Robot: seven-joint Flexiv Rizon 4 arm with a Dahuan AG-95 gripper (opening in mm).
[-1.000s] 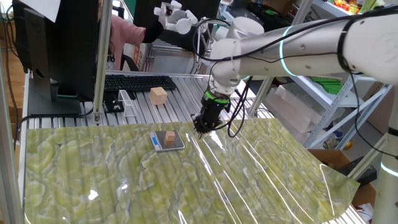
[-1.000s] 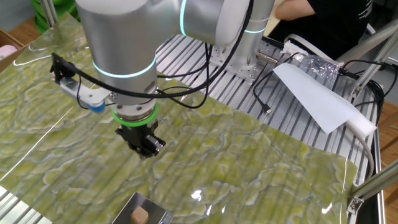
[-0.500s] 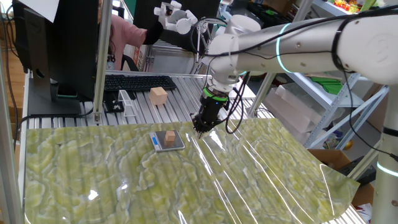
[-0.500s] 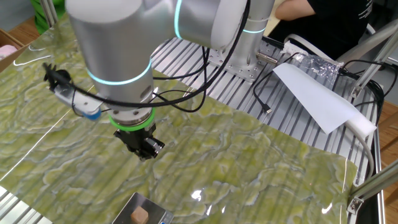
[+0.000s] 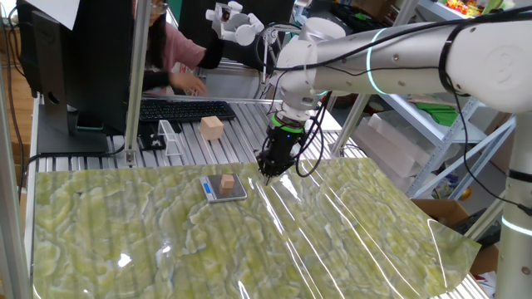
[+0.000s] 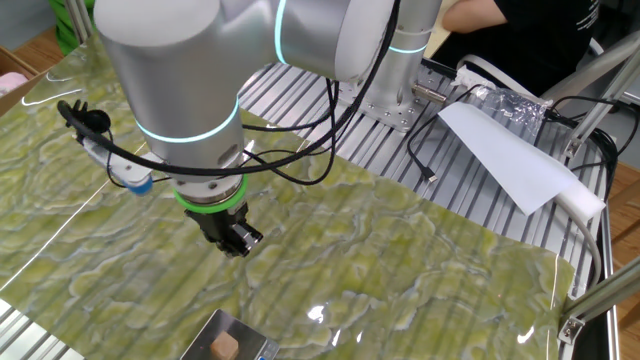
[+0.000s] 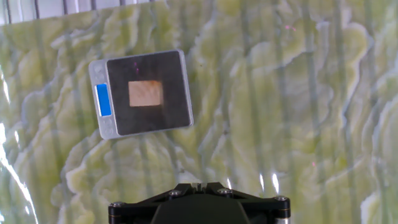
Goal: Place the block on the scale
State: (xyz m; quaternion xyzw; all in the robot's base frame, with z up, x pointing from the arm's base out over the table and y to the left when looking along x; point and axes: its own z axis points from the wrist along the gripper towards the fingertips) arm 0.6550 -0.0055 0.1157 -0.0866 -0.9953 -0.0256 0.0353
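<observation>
The block (image 5: 226, 180), a tiny light-brown cube, rests in the middle of the scale (image 5: 235, 193), which lies flat on the green marbled mat. In the hand view the block (image 7: 145, 93) sits centred on the scale's dark platform (image 7: 171, 115), with the blue strip at the left. It also shows at the bottom edge of the other fixed view (image 6: 225, 346). My gripper (image 5: 268, 172) hangs just right of the scale, apart from it and a little above the mat. Its fingertips (image 7: 200, 185) meet, and it holds nothing. The gripper (image 6: 238, 245) looks shut there too.
A larger pale wooden block (image 5: 212, 127) and a clear stand (image 5: 170, 137) sit on the metal slats behind the mat. A keyboard (image 5: 183, 109), a monitor and a person's hand are at the back. White paper (image 6: 500, 150) lies on the slats.
My arm has shifted slightly, the gripper staying right of the scale. The block has stayed on the scale. The person's hand has come to the keyboard.
</observation>
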